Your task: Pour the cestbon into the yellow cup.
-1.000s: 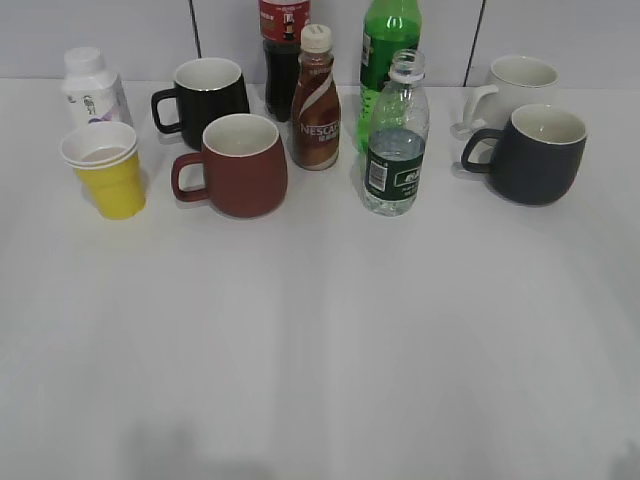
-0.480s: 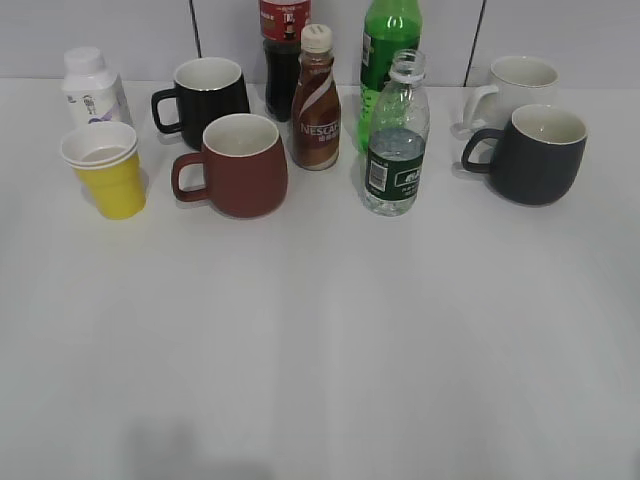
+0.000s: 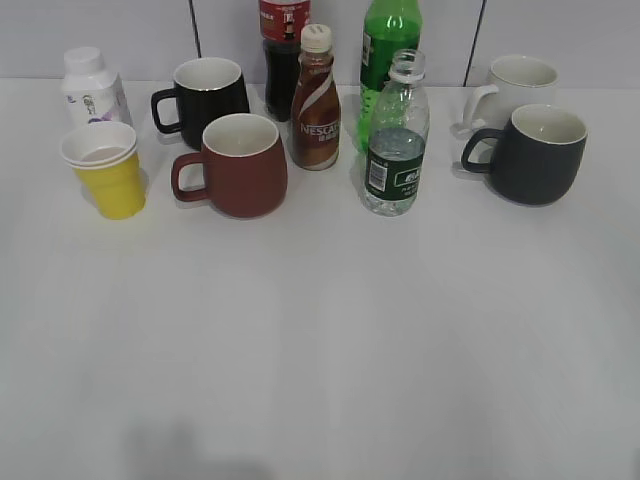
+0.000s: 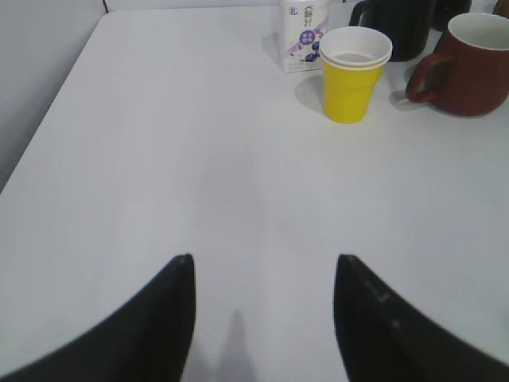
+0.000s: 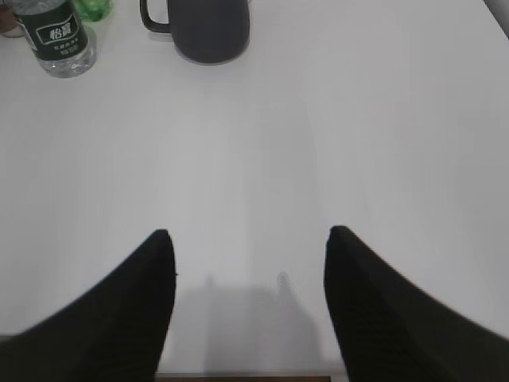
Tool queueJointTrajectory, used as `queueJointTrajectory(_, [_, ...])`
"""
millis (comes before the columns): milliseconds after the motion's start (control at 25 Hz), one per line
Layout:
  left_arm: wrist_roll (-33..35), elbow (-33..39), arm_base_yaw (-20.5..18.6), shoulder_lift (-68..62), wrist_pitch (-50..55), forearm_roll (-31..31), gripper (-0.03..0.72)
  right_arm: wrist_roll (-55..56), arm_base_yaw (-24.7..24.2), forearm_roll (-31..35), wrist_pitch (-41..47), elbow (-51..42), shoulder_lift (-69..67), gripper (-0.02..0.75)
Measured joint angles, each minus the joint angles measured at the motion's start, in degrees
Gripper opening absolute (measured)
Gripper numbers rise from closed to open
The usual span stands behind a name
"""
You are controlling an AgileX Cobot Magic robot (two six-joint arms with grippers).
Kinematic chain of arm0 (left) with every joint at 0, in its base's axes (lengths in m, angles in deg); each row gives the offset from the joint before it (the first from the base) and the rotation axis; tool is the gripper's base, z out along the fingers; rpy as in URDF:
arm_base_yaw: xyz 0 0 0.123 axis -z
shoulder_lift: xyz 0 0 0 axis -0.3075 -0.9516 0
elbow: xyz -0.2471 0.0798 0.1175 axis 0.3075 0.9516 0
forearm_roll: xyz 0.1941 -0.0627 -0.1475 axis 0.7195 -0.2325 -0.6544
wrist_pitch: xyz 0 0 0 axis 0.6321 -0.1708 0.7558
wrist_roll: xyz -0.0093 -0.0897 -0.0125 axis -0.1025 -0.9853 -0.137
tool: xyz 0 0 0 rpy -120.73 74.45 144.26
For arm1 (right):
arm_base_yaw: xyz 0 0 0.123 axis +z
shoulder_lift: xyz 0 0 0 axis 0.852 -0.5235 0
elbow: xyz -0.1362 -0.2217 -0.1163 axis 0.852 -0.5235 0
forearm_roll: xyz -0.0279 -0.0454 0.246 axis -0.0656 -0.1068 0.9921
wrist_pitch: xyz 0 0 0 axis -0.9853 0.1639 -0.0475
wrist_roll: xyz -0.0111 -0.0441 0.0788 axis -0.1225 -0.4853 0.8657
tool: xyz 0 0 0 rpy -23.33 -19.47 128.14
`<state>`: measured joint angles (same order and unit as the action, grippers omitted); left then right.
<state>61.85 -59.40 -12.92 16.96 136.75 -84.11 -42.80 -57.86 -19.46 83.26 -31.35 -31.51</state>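
Note:
The cestbon [image 3: 397,140], a small clear uncapped bottle with a dark green label, stands upright at the table's middle back; its lower part also shows in the right wrist view [image 5: 54,36]. The yellow cup [image 3: 108,170] stands upright at the far left and shows in the left wrist view [image 4: 354,73]. My left gripper [image 4: 262,263] is open and empty over bare table, well in front of the cup. My right gripper [image 5: 248,236] is open and empty near the table's front edge. Neither gripper shows in the exterior view.
A dark red mug [image 3: 238,165], a black mug [image 3: 205,97], a brown Nescafe bottle [image 3: 316,100], a green soda bottle [image 3: 386,50], a cola bottle [image 3: 282,50], a white milk bottle [image 3: 92,88], a dark grey mug [image 3: 535,153] and a white mug [image 3: 510,85] crowd the back.

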Motion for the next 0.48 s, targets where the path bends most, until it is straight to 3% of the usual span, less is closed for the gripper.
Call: queueJointTrajectory(480, [0.0, 0.0, 0.0, 0.0, 0.0, 0.0, 0.423, 0.0, 0.0, 0.0, -0.05, 0.0, 0.0, 0.448])
